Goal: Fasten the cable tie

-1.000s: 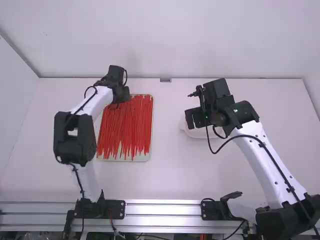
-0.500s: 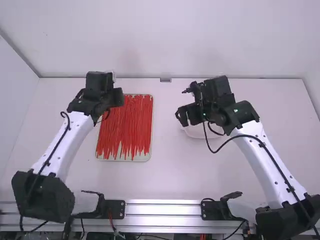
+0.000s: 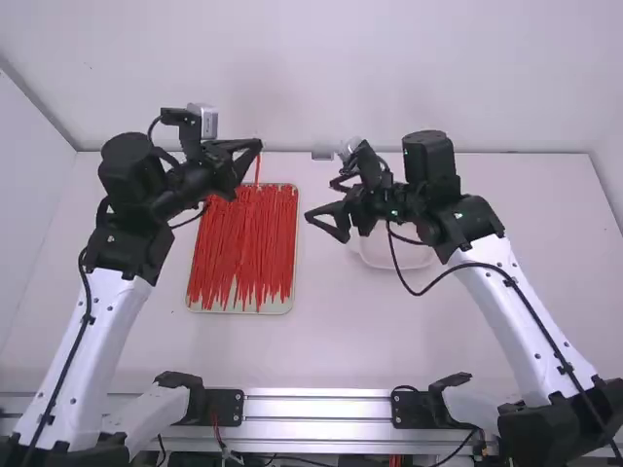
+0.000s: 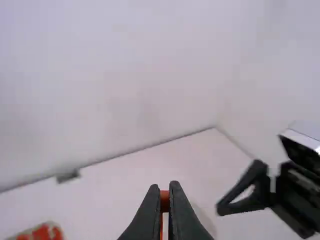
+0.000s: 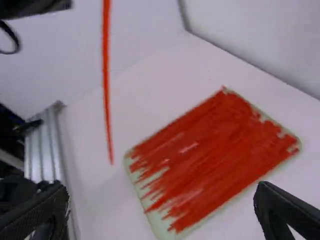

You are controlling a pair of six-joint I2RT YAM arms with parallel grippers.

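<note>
Starting at the left of the high view, the left arm stands raised, and its left gripper sits in the upper left of the frame, above the far edge of the tray. Its 2 fingers are pinched together on 1 red cable tie. They grip it near one end, so the rest hangs straight down as a thin, flat, flexible plastic strip. The left wrist view shows a sliver of red squeezed between the black pads. Lifting it clear like this looks meant to separate 1 tie from the pile and offer its free length to the other arm.

Below it, the pale green tray, a rounded rectangle, lies on the white table. It carries the stack of ties, many slim red strips lying roughly parallel and ragged at their near ends.

Right of centre, the right gripper points toward the hanging tie with its jaws spread wide and nothing in them, well apart from the strip. I judge it is posed to take the loose end, so that tail and head can be brought together. Under the right arm, a smooth white shallow container rests on the table.
</note>
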